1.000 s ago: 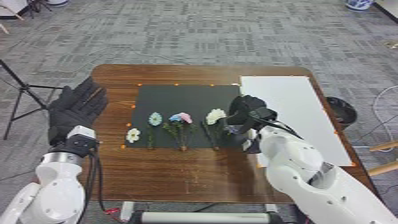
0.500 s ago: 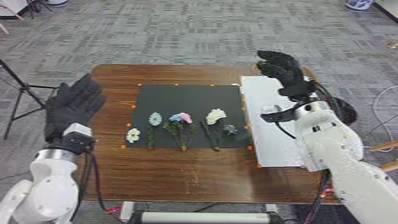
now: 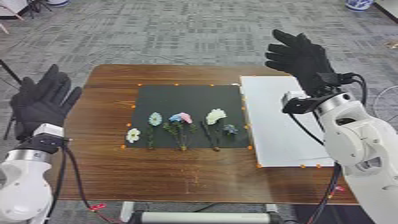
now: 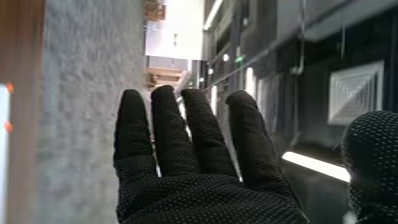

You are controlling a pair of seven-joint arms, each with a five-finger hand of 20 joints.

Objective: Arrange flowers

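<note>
So the flowers were all down in a loose row along the near part of the black mat [image 3: 187,100]: small white flower [image 3: 133,135] at the left edge, then pale blue flower [image 3: 155,119], pink-and-blue bunch [image 3: 185,118], big white bloom [image 3: 216,116], little dark bluish flower [image 3: 231,129] on the right. Honestly it looked pretty much done, maybe just a nudge left. White sheet [image 3: 275,110] sat beside the mat on the brown table [image 3: 178,182]. Right hand [image 3: 306,62] was open, holding nothing, above the sheet's far end; left hand [image 3: 41,102] was open too, off the table's left side.
</note>
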